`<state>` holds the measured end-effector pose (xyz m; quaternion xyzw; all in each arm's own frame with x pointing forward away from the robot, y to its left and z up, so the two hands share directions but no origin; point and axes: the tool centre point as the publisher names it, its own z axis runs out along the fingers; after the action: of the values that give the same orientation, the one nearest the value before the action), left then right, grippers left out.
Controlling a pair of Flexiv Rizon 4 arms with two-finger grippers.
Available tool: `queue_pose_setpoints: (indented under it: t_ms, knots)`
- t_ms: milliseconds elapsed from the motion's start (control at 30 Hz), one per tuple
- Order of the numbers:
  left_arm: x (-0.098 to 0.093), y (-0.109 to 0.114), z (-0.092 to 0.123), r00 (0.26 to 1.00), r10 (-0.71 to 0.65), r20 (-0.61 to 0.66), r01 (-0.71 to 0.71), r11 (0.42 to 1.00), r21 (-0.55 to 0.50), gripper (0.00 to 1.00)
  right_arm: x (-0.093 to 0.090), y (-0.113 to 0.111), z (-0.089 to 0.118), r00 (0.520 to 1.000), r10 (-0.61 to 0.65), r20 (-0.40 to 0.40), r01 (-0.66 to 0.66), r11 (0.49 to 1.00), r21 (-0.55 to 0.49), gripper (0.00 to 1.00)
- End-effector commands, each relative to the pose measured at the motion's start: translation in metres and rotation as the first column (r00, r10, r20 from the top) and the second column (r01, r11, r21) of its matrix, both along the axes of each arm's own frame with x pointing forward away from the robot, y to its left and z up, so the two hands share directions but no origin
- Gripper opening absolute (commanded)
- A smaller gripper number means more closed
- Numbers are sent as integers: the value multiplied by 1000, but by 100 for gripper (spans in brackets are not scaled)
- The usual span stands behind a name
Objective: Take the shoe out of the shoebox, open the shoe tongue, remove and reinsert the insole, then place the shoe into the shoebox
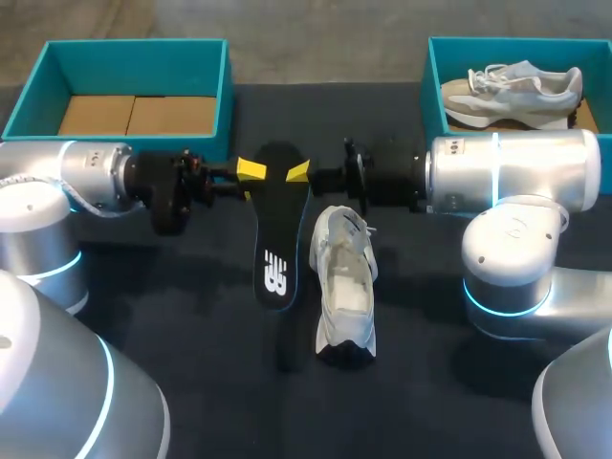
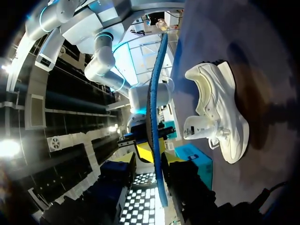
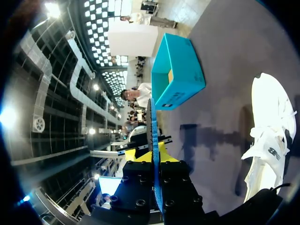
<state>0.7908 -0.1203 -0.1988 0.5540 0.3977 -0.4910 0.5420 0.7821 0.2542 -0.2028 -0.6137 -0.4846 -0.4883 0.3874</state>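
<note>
Hold: left end effector (image 1: 251,170) and right end effector (image 1: 299,172) both clamp flat black insole (image 1: 276,234).
Room: white lace-up sneaker (image 1: 346,287) just beside it.
Hidden: insole possibly clear of dark counter (image 1: 191,325).

Insole (image 1: 277,239) bars mid-table — white shoe (image 1: 346,287) just beside, left shoebox (image 1: 228,105) and right shoebox (image 1: 433,91) behind.

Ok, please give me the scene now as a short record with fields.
left gripper: shut on one edge of the insole
right gripper: shut on the opposite edge
insole: black, held over the table
white shoe: on the table beside the insole, outside both boxes
left shoebox: teal, no shoe inside
right shoebox: teal, holds a grey shoe
</note>
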Motion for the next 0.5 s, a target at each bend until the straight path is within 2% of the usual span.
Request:
queue_pose_setpoints:
  t_ms: [33,133,300,367,400,500]
  knots:
    - [2,-4,-1,1000,4,3,-4,1000,-5,27,0,3,1,1000,-3,-2,3,1000,-7,0]
    - [3,-6,-1,1000,3,5,-3,1000,-4,22,0,3,1,1000,-3,-2,3,1000,-7,0]
    - [6,-8,-2,1000,6,9,-6,1000,-3,19,0,3,1,1000,-3,-2,3,1000,-7,0]
    - [6,-8,-2,1000,8,9,-8,1000,-3,13,0,3,1,1000,-3,-2,3,1000,-7,0]
    - [7,-9,-3,1000,9,11,-9,1000,-1,0,0,3,1,1000,-3,-2,3,1000,-7,0]
    - [7,-11,-5,1000,10,12,-10,1000,3,0,0,3,1,1000,-3,-2,3,1000,-7,0]
